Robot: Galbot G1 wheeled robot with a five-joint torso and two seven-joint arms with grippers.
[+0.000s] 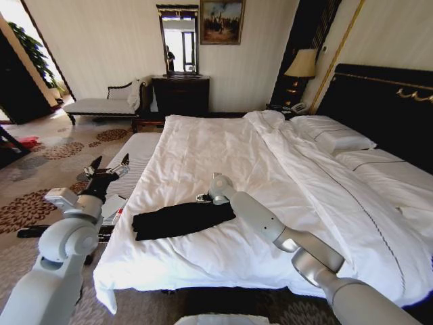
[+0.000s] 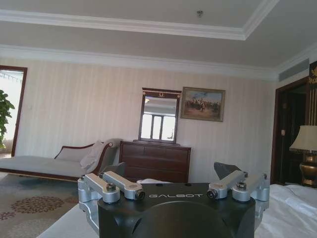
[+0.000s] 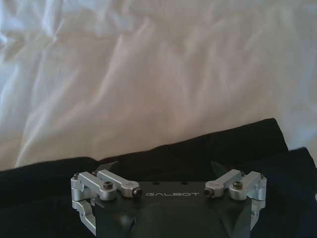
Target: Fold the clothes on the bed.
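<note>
Folding is looking well underway: the black T-shirt (image 1: pixel 177 219) is lying as a narrow band near the bed's (image 1: pixel 223 156) foot edge. Right end effector (image 1: pixel 201 199) is moving, wide, at it; left end effector (image 1: pixel 107 166), wide, is waiting beside the bed.

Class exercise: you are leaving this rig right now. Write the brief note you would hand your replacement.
Left gripper: open, raised off the bed's left side, idle.
Right gripper: down at the black T-shirt, fingers apart; grip not confirmed.
T-shirt: lies as a narrow band on the white duvet near the foot of the bed, apparently partly folded.
Left to do: finish folding it compact.
</note>
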